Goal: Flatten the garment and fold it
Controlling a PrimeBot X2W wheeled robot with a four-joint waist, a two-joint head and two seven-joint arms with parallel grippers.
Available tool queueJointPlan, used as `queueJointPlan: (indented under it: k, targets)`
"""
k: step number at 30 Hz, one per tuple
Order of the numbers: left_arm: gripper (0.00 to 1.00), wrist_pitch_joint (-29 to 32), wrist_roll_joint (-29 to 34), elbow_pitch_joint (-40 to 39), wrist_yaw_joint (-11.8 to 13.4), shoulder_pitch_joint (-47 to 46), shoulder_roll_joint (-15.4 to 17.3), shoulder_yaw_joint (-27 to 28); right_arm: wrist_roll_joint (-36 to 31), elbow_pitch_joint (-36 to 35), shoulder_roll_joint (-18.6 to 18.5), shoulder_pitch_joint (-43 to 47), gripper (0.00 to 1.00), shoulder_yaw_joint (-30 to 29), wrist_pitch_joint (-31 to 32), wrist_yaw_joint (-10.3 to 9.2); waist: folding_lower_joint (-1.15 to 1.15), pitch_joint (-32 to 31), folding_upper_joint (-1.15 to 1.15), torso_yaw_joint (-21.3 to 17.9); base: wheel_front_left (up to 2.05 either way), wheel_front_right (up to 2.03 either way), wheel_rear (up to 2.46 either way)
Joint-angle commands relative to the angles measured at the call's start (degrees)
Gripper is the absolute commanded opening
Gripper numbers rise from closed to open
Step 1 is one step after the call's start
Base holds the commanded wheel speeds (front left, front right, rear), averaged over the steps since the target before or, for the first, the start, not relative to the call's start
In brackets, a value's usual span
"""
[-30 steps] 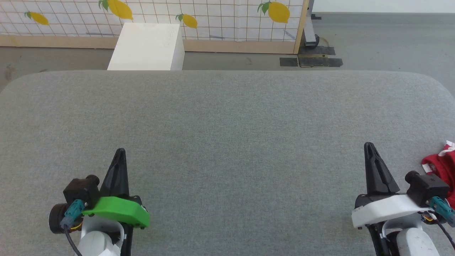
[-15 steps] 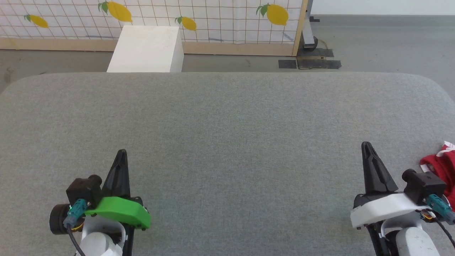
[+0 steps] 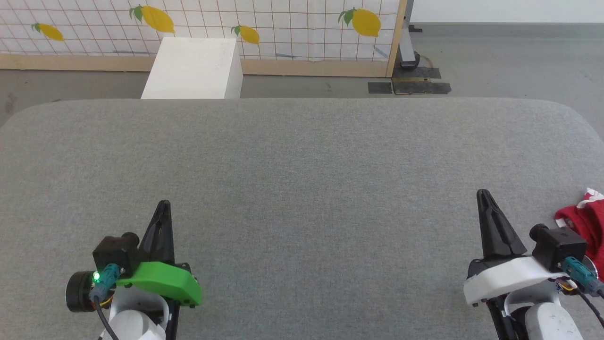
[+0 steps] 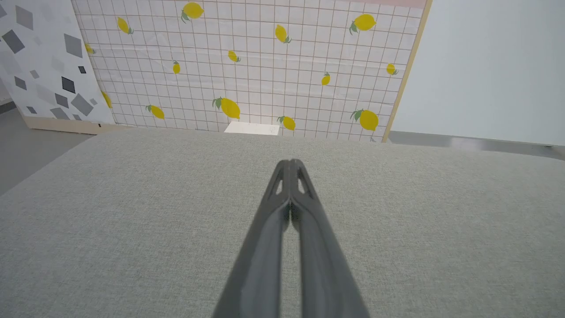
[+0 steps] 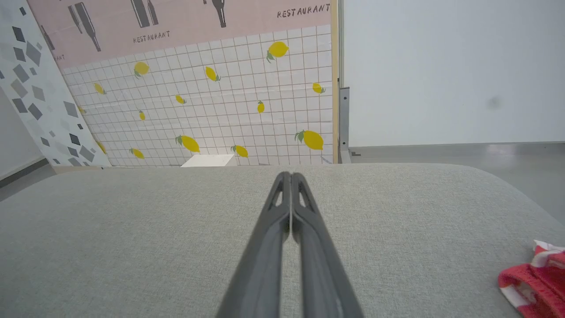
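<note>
The red shorts [image 3: 587, 224] lie bunched at the far right edge of the grey padded table [image 3: 302, 156], partly cut off by the frame; white trim shows on them. In the right wrist view the shorts [image 5: 536, 276] sit at the lower right. My right gripper [image 3: 481, 193] is shut and empty, a short way left of the shorts, and its tips [image 5: 288, 175] meet in the right wrist view. My left gripper [image 3: 163, 203] rests at the lower left, far from the shorts, shut with nothing in it [image 4: 289, 162].
A white box [image 3: 193, 68] stands on the floor beyond the table's far edge. Behind it runs a lemon-print tiled panel [image 3: 283, 23] with a wooden frame. Black tape patches [image 3: 408, 86] mark the grey floor at the back right.
The head camera has tilted slightly, so the whole scene has shifted a little down. A green light now glows on the left wrist. Neither the grippers nor the shorts have moved on the table.
</note>
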Motion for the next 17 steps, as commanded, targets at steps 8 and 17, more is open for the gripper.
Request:
queueJointPlan:
  k: [8, 17]
  targets:
    - [0.0, 1.1, 1.3, -1.2, 0.6, 1.3, -0.5, -0.1, -1.3, -1.2, 0.0, 1.3, 0.0, 0.3, 1.1, -0.03, 0.0, -0.3, 0.22, -0.1, 0.0, 0.0, 0.0]
    - [0.0, 2.2, 2.2, -2.2, 1.0, 1.7, -0.7, -0.3, -2.2, -2.0, 0.0, 1.6, 0.0, 0.5, 2.1, -0.04, 0.0, -0.5, 0.27, -0.3, 0.0, 0.0, 0.0]
